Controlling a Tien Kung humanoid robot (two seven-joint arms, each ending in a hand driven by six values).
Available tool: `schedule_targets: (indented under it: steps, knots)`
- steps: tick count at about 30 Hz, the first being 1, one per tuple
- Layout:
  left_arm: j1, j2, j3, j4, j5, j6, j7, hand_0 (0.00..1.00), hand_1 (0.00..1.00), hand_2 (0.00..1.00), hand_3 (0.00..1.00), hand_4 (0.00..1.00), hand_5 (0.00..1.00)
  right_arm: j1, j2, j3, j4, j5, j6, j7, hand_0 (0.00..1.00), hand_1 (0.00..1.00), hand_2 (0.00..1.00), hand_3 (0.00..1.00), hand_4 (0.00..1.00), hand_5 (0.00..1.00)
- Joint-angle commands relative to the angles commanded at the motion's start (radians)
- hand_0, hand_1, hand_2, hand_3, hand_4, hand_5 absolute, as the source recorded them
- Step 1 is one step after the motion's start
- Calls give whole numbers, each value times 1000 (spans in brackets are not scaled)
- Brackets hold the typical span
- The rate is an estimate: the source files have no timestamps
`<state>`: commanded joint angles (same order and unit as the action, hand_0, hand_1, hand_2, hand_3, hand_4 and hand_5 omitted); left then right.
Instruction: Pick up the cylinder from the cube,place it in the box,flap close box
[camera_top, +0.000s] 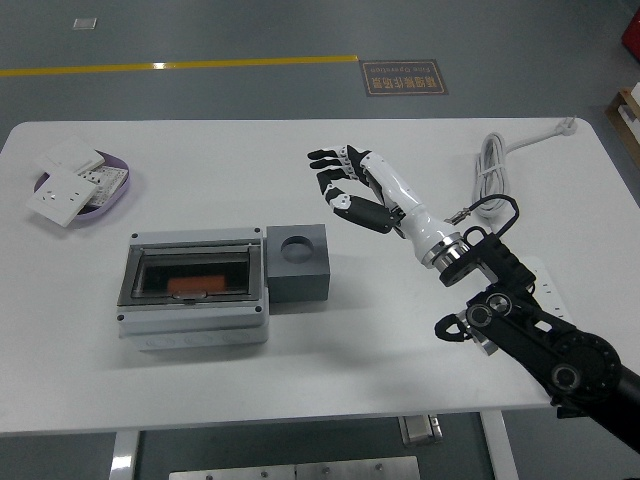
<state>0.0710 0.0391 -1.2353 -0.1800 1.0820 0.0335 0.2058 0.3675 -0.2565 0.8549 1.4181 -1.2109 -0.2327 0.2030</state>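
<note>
A grey box (192, 287) with a clear flap lid lying shut sits at the left centre of the table. Through the lid an orange cylinder (194, 285) shows inside. Against the box's right side stands a grey cube (297, 262) with an empty round hole in its top. My right hand (338, 183) hovers above the table, up and right of the cube, with fingers half curled and nothing held. Its black arm (530, 335) comes in from the lower right. My left arm is out of view.
A purple dish (122, 190) with white switch plates rests at the far left. A coiled white cable (492, 176) and a white power strip (536, 277) lie on the right side. No person is in view.
</note>
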Motion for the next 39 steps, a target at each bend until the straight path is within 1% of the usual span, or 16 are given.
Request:
schedule_targets:
  steps: [2, 3, 5, 8, 9, 14, 15, 20, 21, 26, 27, 32, 33, 39]
  knots:
    - [0, -1, 0, 0, 14, -3, 4, 923, 852, 854, 951, 2, 2, -45, 9, 42, 0, 29, 7, 28, 769, 693, 736, 722, 497, 363]
    - [1, -2, -4, 0, 29, -5, 8, 923, 852, 854, 951, 2, 2, -69, 10, 64, 0, 46, 13, 42, 766, 694, 726, 695, 522, 348]
    - [2, -4, -13, 0, 54, -8, 15, 923, 852, 854, 951, 2, 2, -112, 8, 102, 0, 68, 23, 61, 766, 694, 726, 695, 522, 348]
    - [5, -3, -19, 0, 73, -10, 22, 923, 852, 854, 951, 2, 2, -146, 5, 137, 0, 86, 39, 79, 766, 694, 726, 695, 522, 348]
    - [5, -2, -20, 0, 77, -10, 24, 923, 852, 854, 951, 2, 2, -152, 5, 148, 0, 92, 44, 83, 779, 708, 728, 697, 563, 321]
    - [9, 2, -15, 0, 71, -10, 24, 923, 852, 854, 951, 2, 2, -172, 8, 190, 1, 101, 59, 82, 779, 708, 728, 697, 563, 321]
    - [11, 3, -14, 0, 68, -9, 24, 923, 852, 854, 951, 2, 2, -176, 7, 197, 1, 103, 62, 79, 777, 718, 738, 753, 713, 271]
    - [19, 3, -16, 0, 63, -8, 21, 923, 852, 854, 951, 2, 2, -184, 0, 222, 4, 92, 68, 63, 777, 718, 738, 753, 713, 271]
    - [20, 3, -16, 0, 63, -8, 21, 923, 852, 854, 951, 2, 2, -185, -1, 227, 5, 86, 68, 60, 777, 723, 745, 763, 751, 251]
    - [24, -2, -14, 0, 67, -11, 20, 923, 852, 854, 951, 2, 2, -202, 1, 269, 15, 40, 67, 43, 777, 723, 745, 763, 751, 251]
    - [24, -3, -14, 0, 69, -11, 20, 923, 852, 854, 951, 2, 2, -204, 1, 274, 17, 33, 67, 41, 828, 763, 796, 775, 761, 239]
    - [24, -1, -19, 0, 77, -11, 21, 923, 852, 854, 951, 2, 2, -208, -3, 302, 27, -4, 74, 31, 828, 763, 796, 775, 761, 239]
    - [23, 0, -19, 0, 77, -11, 21, 923, 852, 854, 951, 2, 2, -208, -3, 308, 28, -9, 75, 29, 843, 785, 812, 782, 762, 242]
    - [19, 1, -19, 0, 75, -11, 20, 923, 852, 854, 951, 2, 2, -205, 3, 333, 37, -35, 74, 22, 851, 792, 816, 787, 769, 249]
